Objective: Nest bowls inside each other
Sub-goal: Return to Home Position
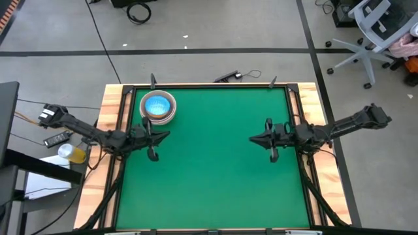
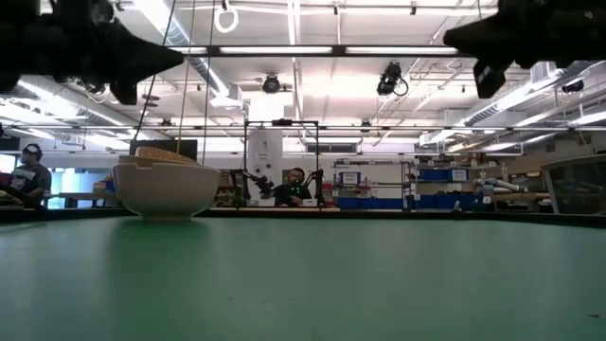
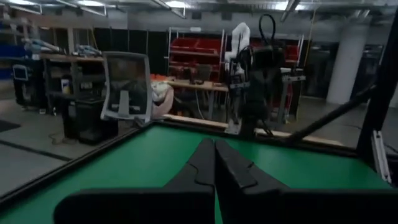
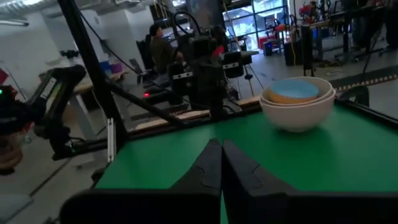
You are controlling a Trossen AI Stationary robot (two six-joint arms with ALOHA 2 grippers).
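Observation:
The bowls stand nested in one stack at the table's far left, resting on the green mat by the outer white bowl's base. A cream rim and a tan one show inside it, and a bright blue bowl sits innermost. My left gripper hovers shut over the left side, just near of the stack, pointing toward the table's right. My right gripper hovers shut over the right side, pointing left. Both are clear of the bowls, with nothing between their fingers.
Wooden rails frame the green mat. The mat's middle and near half lie bare. Beyond the left rail lie a remote and a yellow cup. People sit at benches in the room behind.

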